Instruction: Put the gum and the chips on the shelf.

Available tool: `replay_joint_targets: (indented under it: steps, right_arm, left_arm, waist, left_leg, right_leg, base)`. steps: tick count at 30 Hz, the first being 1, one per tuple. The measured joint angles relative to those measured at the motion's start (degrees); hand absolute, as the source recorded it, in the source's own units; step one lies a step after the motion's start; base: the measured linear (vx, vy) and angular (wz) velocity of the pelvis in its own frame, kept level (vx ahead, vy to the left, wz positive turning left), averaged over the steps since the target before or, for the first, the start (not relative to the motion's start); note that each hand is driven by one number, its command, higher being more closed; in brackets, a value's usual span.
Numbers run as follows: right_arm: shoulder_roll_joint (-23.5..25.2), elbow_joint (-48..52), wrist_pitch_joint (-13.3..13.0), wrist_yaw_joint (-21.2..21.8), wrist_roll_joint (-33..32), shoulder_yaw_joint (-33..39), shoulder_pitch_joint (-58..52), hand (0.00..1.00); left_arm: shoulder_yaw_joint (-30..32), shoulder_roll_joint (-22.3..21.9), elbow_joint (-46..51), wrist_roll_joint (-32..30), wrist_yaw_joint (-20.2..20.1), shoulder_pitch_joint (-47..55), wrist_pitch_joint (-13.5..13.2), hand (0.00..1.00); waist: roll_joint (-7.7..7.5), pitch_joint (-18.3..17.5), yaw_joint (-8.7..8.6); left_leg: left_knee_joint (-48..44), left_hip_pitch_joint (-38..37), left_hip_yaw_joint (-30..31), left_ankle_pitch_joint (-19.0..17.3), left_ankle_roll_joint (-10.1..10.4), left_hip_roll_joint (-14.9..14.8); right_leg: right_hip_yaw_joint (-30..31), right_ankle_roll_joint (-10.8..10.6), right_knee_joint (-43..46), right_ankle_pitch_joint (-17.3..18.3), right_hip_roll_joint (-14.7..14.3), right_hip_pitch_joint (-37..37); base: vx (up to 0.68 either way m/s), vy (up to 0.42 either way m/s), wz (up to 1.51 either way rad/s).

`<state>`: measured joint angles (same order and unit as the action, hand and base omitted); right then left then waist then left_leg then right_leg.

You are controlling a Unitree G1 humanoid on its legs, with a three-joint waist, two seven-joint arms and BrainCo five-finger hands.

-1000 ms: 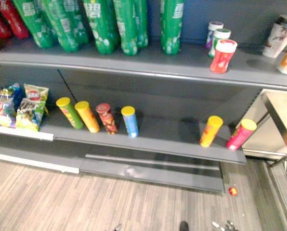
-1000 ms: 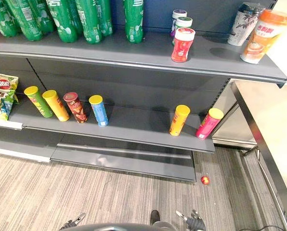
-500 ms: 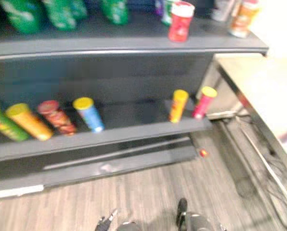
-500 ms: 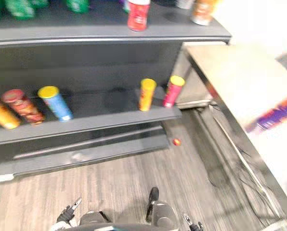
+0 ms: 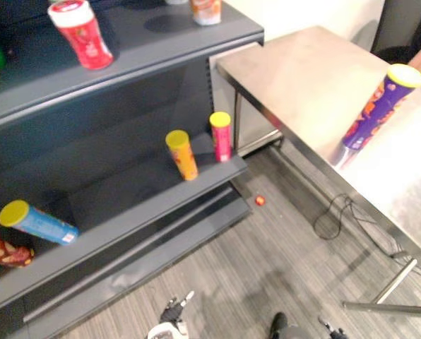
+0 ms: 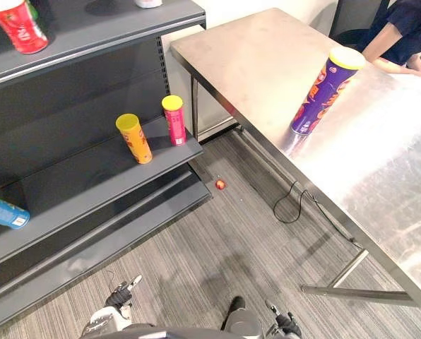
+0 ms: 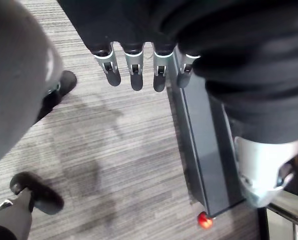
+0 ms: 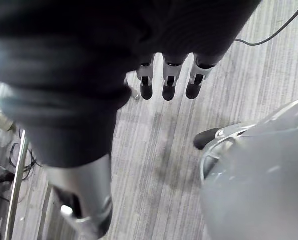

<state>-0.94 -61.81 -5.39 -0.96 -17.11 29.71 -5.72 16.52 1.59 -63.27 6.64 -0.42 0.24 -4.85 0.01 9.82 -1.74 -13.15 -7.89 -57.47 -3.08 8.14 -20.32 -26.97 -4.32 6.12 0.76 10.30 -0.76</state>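
Chips tube, tall purple cylinder with a yellow lid: standing upright on the brushed-steel table, well apart from the dark grey metal shelf unit and touched by neither hand; not yet shelved. Gum: I cannot tell which item it is; the red tub with a white lid on the upper shelf may be of that sort. Lower shelf stock: yellow tube and pink tube with a yellow lid upright side by side near the table end, blue tube with a yellow lid further along. Small red object on the grey striped floor by the shelf foot. Person's dark blue sleeve at the table's far side. Left hand: fingers straight and spread, hanging low over the floor, empty. Right hand: likewise straight and empty. Judgement: the chips step is not begun; approach to the table, pick-up and placing all remain.
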Motion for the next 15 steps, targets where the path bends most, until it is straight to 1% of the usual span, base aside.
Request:
replay_joint_targets:
  steps: [2,3,5,6,8,9,10,11,12,13,14,15]
  right_arm:
    - [-0.83,-0.60,0.04,-0.04,-0.87,0.29,-0.06,0.00]
    - [-1.21,-0.59,-0.05,-0.08,-1.00,1.01,0.02,0.00]
    - [-1.17,-1.08,-0.08,-0.06,-1.00,1.04,-0.01,0.00]
    - [-0.86,-2.50,-0.02,-0.10,-1.15,1.48,-0.47,0.00]
    - [-0.79,-3.19,-0.05,-0.03,-1.91,1.51,-0.82,0.00]
    - [-0.71,-3.35,-0.08,-0.02,-2.06,1.49,-1.17,0.00]
    - [-0.66,-3.30,-0.19,-0.01,-2.44,1.50,-1.44,0.00]
    - [-0.67,-3.26,-0.38,-0.03,-3.31,1.45,-1.53,0.00]
    - [-0.87,-3.01,-0.51,-0.08,-3.82,1.40,-1.08,0.00]
    - [-1.66,-3.12,-0.88,-0.33,-4.33,1.50,-0.21,0.00]
    - [-1.78,-3.05,-1.11,-0.33,-4.32,1.77,-0.05,0.00]
    - [-1.75,-3.09,-1.10,-0.26,-4.30,2.12,-0.16,0.00]
  left_arm:
    - [-0.63,-0.11,-0.09,0.00,0.00,0.23,0.00,0.00]
    - [-0.91,-0.30,-0.42,-0.01,0.01,0.28,-0.02,0.00]
    - [-0.84,-0.12,-0.75,0.00,0.05,0.25,0.01,0.00]
    - [-0.34,-0.12,-0.94,0.01,0.11,0.59,0.03,0.00]
    - [-0.26,-0.24,-0.78,0.69,0.08,0.89,0.02,0.00]
    - [0.02,-0.28,-0.77,2.25,0.06,1.36,0.03,0.00]
    - [1.11,-0.24,-0.60,3.93,0.05,1.74,-0.14,0.00]
    - [1.62,-0.01,-0.07,4.98,0.06,2.15,-0.74,0.00]
    - [1.44,-0.03,0.08,6.50,0.00,2.00,-0.93,0.00]
    - [0.21,-0.11,0.49,6.82,-0.05,1.90,-1.38,0.00]
    - [-0.64,0.04,0.51,6.81,-0.06,1.85,-1.44,0.00]
    - [-1.01,0.24,0.50,6.81,-0.09,1.86,-1.51,0.00]
  waist:
    - [0.54,0.32,-0.11]
    - [1.47,0.85,-1.26]
    - [1.37,1.04,-2.18]
    - [1.24,1.26,-2.87]
    - [1.50,1.41,-2.79]
    - [1.55,1.43,-2.81]
    - [1.40,1.59,-2.68]
    - [0.20,2.02,-2.55]
    - [0.53,2.01,-2.41]
    - [0.89,2.08,-2.40]
    - [1.10,2.20,-2.35]
    - [0.99,2.26,-2.34]
  left_leg:
    - [-0.04,-1.23,-0.11,0.80,0.24,-0.33]
    - [-0.38,-1.63,-0.15,0.93,0.18,-0.59]
    - [-1.84,-1.59,-0.19,0.94,0.16,-1.02]
    - [-6.95,-1.85,-0.18,0.95,0.13,-3.14]
    - [-11.82,-2.30,-0.02,1.49,-0.66,-5.73]
    - [-16.06,-2.45,1.37,3.01,-2.92,-7.65]
    - [-22.00,-0.48,8.31,7.15,-8.86,-9.38]
    - [-25.99,2.65,15.13,8.98,-10.19,-9.20]
    - [-27.98,5.79,22.86,1.97,-5.51,-6.70]
    - [-27.05,9.81,31.29,-5.46,-3.42,-1.70]
    - [-25.26,10.95,33.46,-7.42,-2.98,0.01]
    - [-23.44,11.29,33.76,-8.06,-2.83,0.94]
  right_leg:
    - [0.09,0.53,0.66,0.35,-0.10,0.54]
    - [0.32,1.15,3.22,1.45,0.04,-0.27]
    - [0.60,0.99,5.95,3.36,0.67,-1.09]
    - [1.26,1.10,8.31,5.74,0.90,-0.94]
    - [2.66,1.44,8.92,6.84,0.16,-0.40]
    - [4.16,1.93,8.98,7.67,-0.54,0.21]
    - [6.64,2.43,8.71,8.05,-1.29,1.15]
    - [8.97,2.89,8.03,8.48,-1.25,1.66]
    - [11.74,3.05,6.49,8.63,-0.98,2.29]
    - [16.34,2.92,4.26,9.24,-1.30,2.51]
    - [18.21,2.72,3.96,9.12,-1.64,2.84]
    - [19.39,2.73,3.94,9.14,-1.80,3.38]
  base:
    - [-0.04,-0.027,-0.15]
    - [-0.04,0.003,-0.10]
    - [-0.01,-0.026,-0.08]
    - [0.04,-0.076,-0.26]
    - [0.05,-0.101,-0.49]
    - [0.07,-0.165,-0.89]
    - [0.08,-0.178,-1.15]
    - [0.10,-0.132,-1.22]
    - [0.12,-0.044,-1.46]
    - [0.15,0.019,-1.44]
    - [0.12,0.049,-1.30]
    - [0.12,0.083,-1.01]
